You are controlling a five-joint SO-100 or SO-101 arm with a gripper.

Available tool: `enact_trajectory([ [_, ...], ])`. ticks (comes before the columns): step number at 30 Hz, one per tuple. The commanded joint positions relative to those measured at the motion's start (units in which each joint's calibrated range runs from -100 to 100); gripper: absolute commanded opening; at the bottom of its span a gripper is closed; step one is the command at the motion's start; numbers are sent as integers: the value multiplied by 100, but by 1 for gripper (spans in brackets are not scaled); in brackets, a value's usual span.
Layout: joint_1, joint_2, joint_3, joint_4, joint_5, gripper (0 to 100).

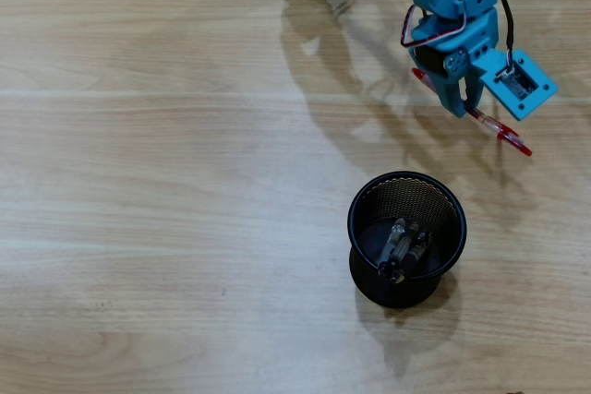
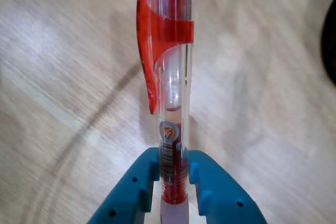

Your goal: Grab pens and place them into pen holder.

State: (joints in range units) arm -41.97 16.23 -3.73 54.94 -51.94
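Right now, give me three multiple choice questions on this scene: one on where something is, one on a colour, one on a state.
1. In the overhead view, where is the holder relative to the gripper?
A. Below and a little left of it
B. Above it
C. Far right of it

2. What colour is the clip of the pen?
A. Blue
B. Red
C. Green

3. What is the gripper doing?
A. Open over a bare table
B. Shut on nothing
C. Shut on the pen

Answers:
1 A: the black mesh holder sits lower in the picture than the gripper, slightly to the left.
2 B: the wrist view shows a red clip on a clear barrel.
3 C: in the wrist view the two blue fingers press the barrel from both sides.
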Motion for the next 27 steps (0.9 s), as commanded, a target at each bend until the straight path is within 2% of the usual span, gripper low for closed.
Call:
enact_trajectory([
  [1,279,-880,-143,-68,199,2],
  [10,1111,-1899,-378,-405,450,2],
  [18,1751,-2001,-768,-2610,628,2],
  [23,1916,-1984,-704,-3986,592,2],
  [27,2016,-1924,-569,-4642,382,2],
])
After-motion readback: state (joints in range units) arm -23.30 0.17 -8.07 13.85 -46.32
